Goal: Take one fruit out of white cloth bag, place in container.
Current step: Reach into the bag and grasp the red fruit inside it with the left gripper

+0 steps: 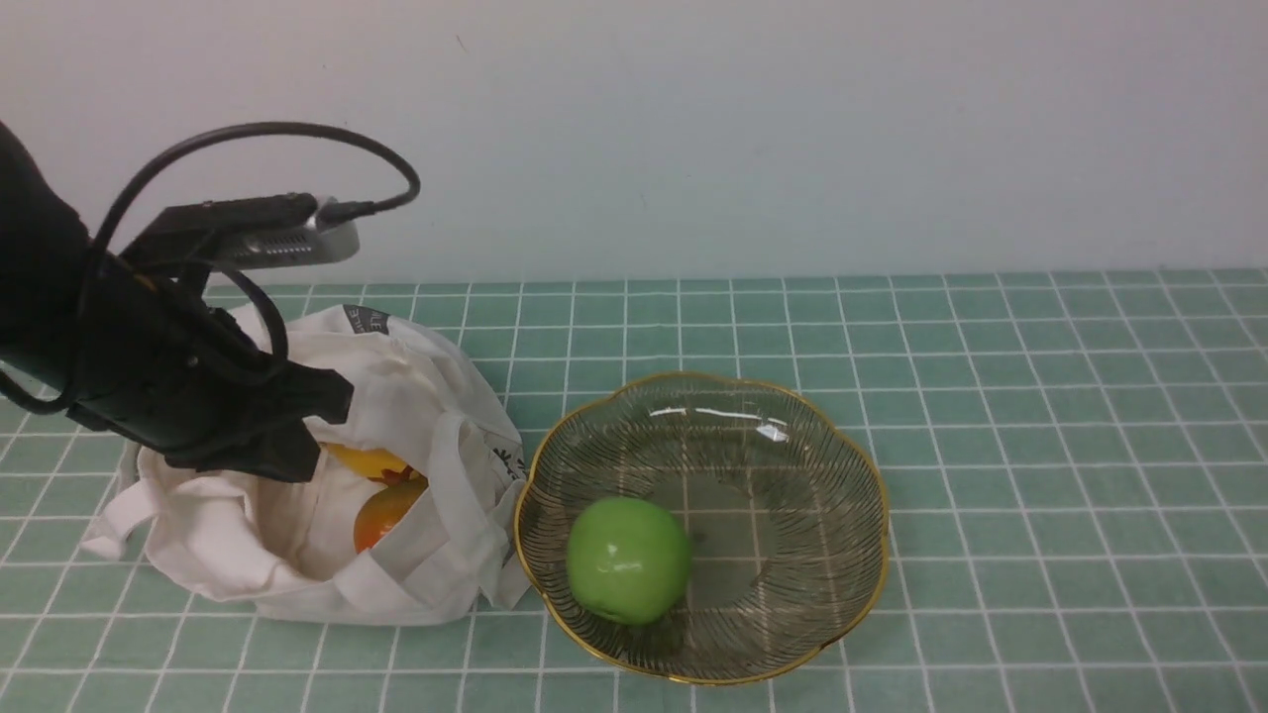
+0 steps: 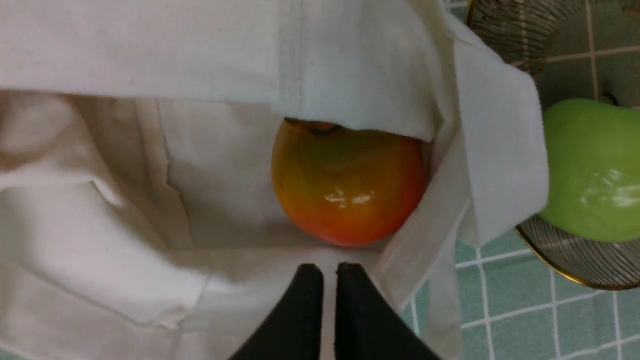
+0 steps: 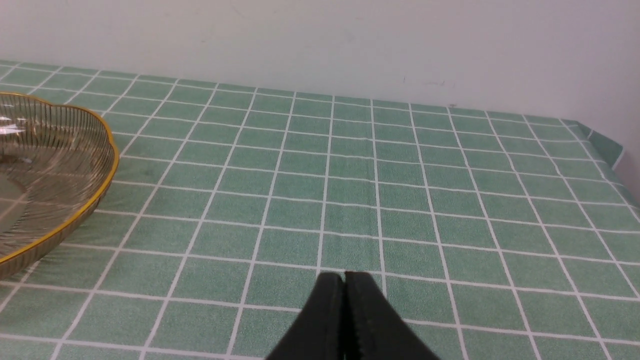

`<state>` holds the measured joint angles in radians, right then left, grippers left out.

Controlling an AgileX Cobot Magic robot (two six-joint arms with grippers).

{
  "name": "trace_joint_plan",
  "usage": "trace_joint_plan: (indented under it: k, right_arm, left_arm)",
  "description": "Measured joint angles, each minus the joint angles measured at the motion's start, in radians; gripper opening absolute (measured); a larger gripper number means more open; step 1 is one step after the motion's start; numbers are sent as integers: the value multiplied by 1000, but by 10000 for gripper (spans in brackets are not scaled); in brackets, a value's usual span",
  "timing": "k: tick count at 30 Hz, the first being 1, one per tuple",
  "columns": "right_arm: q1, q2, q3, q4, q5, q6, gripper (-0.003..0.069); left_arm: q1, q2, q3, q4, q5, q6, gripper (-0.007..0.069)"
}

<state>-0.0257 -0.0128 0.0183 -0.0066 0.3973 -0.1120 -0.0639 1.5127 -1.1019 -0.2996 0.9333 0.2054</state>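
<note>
The white cloth bag (image 1: 416, 391) lies open at the table's left. Inside it rests the red-orange fruit (image 1: 384, 513), and in the left wrist view this fruit (image 2: 350, 190) is partly under a fold of the bag (image 2: 150, 200). My left gripper (image 1: 332, 401) hovers over the bag's mouth. Its fingers (image 2: 328, 280) stand shut just short of the fruit, with nothing between them. The glass bowl (image 1: 872, 475) with the gold rim sits right of the bag. My right gripper (image 3: 344, 276) is shut and empty over bare tablecloth, right of the bowl (image 3: 107, 165); the front view does not show it.
A green apple (image 1: 627, 560) lies in the bowl's near-left part and shows in the left wrist view as well (image 2: 595, 170). A yellow fruit (image 1: 371, 460) sits in the bag behind the red one. The table's right edge (image 3: 607, 145) and a wall at the back bound the space.
</note>
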Motion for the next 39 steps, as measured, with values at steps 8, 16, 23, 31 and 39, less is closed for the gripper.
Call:
trace_joint_plan:
  k: [8, 16, 23, 31, 39]
  right_arm:
    - [0, 0, 0, 0, 0, 0, -15]
    - [0, 0, 0, 0, 0, 0, -15]
    - [0, 0, 0, 0, 0, 0, -15]
    - [0, 0, 0, 0, 0, 0, -15]
    - [0, 0, 0, 0, 0, 0, -15]
  left_arm:
    - [-20, 97, -13, -98, -65, 112, 283]
    - [-37, 181, -14, -77, -144, 140, 564]
    - [-37, 220, -15, -50, -126, 144, 605]
    - [-40, 261, -17, -129, -121, 145, 605]
    - [-46, 284, -19, -144, -123, 145, 605]
